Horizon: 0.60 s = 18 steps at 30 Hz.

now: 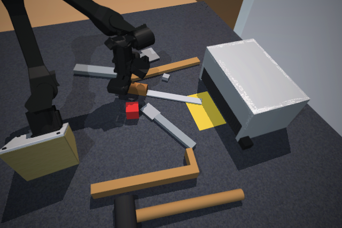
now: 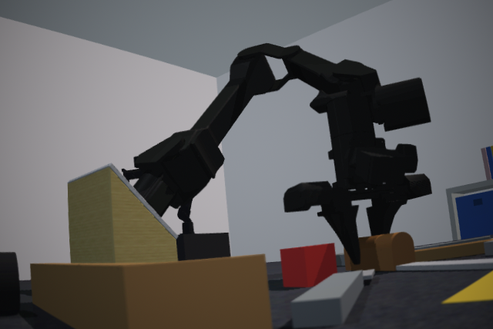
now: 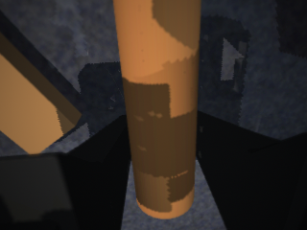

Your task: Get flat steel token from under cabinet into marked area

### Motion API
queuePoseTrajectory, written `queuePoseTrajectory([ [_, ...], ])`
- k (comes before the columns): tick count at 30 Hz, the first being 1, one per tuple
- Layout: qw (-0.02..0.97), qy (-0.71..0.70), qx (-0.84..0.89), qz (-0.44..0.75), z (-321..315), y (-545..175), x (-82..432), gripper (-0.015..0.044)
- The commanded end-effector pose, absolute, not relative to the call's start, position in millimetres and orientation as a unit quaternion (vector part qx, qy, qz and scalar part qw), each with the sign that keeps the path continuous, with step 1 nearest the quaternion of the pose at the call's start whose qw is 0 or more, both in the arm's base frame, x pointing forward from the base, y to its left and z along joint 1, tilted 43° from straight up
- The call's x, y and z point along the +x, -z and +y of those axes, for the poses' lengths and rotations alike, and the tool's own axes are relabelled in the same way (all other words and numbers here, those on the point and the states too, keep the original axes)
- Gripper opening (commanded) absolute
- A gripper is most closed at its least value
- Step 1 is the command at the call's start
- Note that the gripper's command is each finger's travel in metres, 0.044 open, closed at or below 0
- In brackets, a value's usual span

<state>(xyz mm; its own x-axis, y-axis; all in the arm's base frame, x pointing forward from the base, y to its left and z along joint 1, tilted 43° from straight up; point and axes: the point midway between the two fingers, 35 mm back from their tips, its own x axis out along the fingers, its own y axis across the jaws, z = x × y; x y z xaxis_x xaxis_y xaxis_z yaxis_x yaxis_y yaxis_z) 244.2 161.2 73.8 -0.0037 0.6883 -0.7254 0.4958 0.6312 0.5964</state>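
The gripper (image 1: 127,91) (image 2: 368,249) (image 3: 163,139) is shut on the orange round handle (image 1: 140,89) (image 2: 384,251) (image 3: 158,48) of a flat-bladed tool, low over the table. Its long pale blade (image 1: 173,96) (image 2: 450,264) points towards the cabinet (image 1: 262,76), with its tip over the far part of the yellow marked area (image 1: 202,117) (image 2: 477,289) and outside the cabinet's dark front opening. Whether the blade touches the table is hard to tell. The steel token cannot be made out in any view; the space under the cabinet is dark.
A red cube (image 1: 132,109) (image 2: 306,265) and a grey flat-ended tool (image 1: 173,130) (image 2: 326,297) lie near the gripper. An orange bar (image 1: 176,67) and small white block (image 1: 165,77) lie beyond it. An L-shaped bar (image 1: 143,180) (image 2: 191,293) and mallet (image 1: 190,204) lie nearer the top camera.
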Motion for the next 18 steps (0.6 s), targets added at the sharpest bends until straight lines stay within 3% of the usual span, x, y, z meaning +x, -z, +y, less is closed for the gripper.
queuePoseTrajectory([
  [1, 0.563, -0.077, 0.427, 0.704, 158, -73, 246, 0.0000],
  [18, 0.559, -0.070, 0.432, 0.705, 142, -58, 249, 0.0000],
])
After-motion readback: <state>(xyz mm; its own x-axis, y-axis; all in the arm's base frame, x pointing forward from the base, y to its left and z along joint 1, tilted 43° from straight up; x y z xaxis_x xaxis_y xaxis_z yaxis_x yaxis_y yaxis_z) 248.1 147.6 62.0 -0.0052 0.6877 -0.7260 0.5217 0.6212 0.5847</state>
